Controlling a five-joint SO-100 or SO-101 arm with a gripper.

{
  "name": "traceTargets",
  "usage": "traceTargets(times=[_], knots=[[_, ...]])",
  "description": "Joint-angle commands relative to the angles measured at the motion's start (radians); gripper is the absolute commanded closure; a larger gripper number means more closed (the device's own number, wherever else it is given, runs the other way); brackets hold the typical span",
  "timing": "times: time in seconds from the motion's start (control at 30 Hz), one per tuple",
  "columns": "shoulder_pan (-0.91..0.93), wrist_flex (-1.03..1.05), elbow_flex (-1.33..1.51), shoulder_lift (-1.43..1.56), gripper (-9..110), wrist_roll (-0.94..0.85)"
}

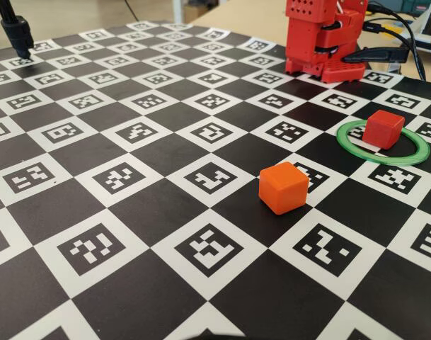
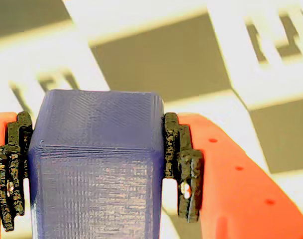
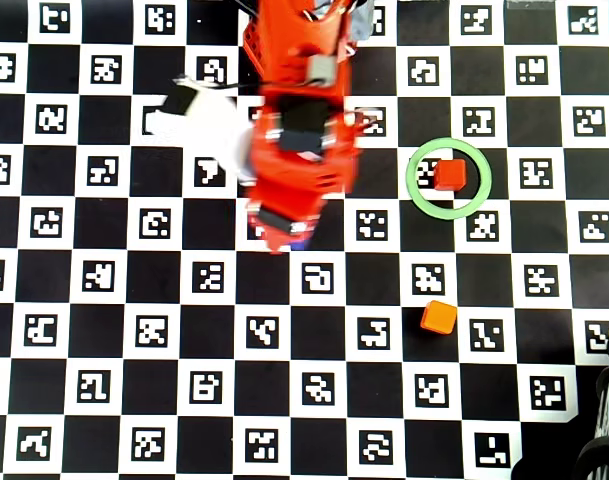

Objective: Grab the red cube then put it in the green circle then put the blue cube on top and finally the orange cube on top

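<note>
Filling the wrist view, the blue cube (image 2: 96,169) sits clamped between the gripper (image 2: 99,167) jaws, black pads pressed to its two side faces. From overhead, the gripper (image 3: 284,235) hangs left of the green circle (image 3: 420,199), where the red cube (image 3: 449,175) already rests. Carrying rightward is my guess; the orange cube (image 3: 439,317) waits apart.

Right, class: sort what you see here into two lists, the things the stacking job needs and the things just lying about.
Needed for the job:
red cube, inside the green circle
blue cube, held in the gripper
orange cube, on the board

Just lying about:
black stand
cables
white patch beside the arm
</note>
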Motion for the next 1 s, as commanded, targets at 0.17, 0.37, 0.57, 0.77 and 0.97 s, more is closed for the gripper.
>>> traceTargets(times=[0.17,0.37,0.57,0.77,0.97], knots=[[-0.38,0.057,-0.018,0.026,94,0.143],[-0.514,0.023,-0.015,0.0,94,0.187],[-0.592,-0.04,0.041,-0.012,94,0.213],[-0.632,-0.117,0.15,-0.018,94,0.199],[-0.647,-0.183,0.227,-0.018,94,0.17]])
